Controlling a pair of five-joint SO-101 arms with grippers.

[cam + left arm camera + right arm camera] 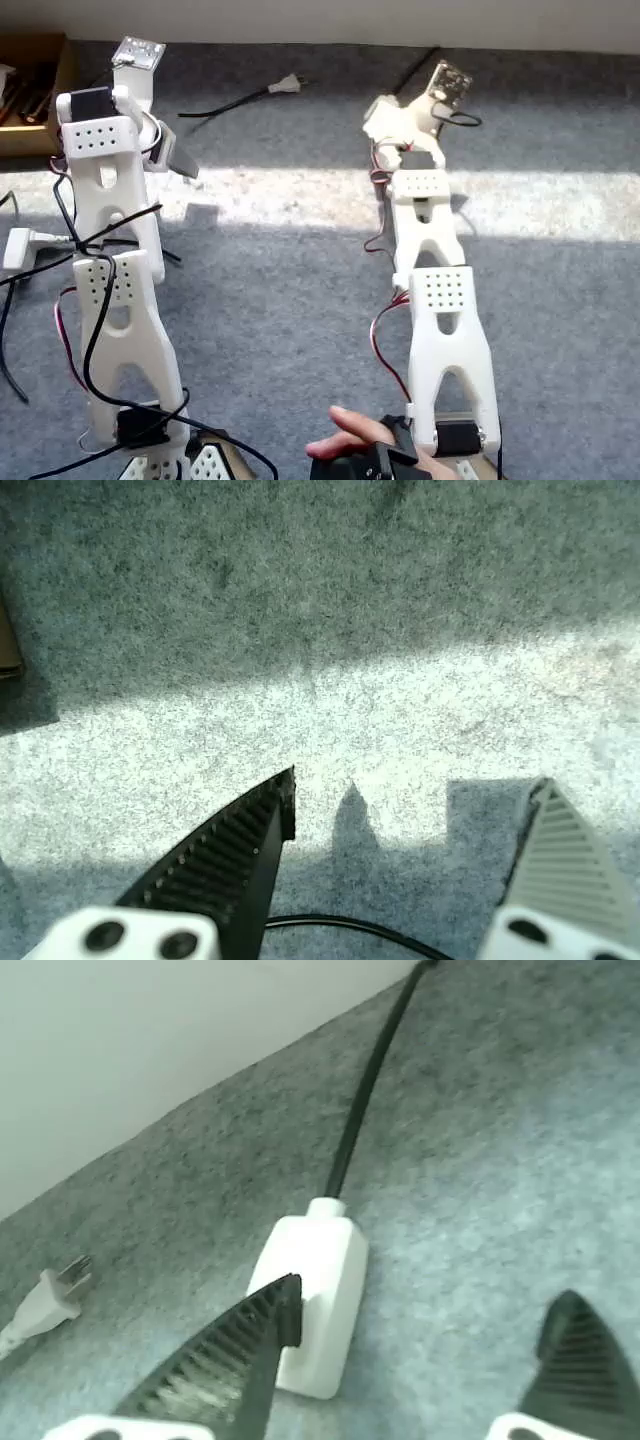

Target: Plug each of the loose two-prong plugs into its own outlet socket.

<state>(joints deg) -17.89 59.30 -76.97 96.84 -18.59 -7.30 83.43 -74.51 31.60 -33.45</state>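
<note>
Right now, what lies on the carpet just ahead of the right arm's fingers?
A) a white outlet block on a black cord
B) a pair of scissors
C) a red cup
A: the right wrist view shows a white outlet block with its black cord lying just past the open right fingers.

- Outlet block (310, 1300) on carpet (300, 300), close to back wall (150, 1040); its cord (365, 1090) runs back twd wall.
- Plug (287, 86) left of block, well apart.
- Right gripper (430, 1300) just short of block.
- 2nd plug (20, 248) far left of block, nearer front.
</note>
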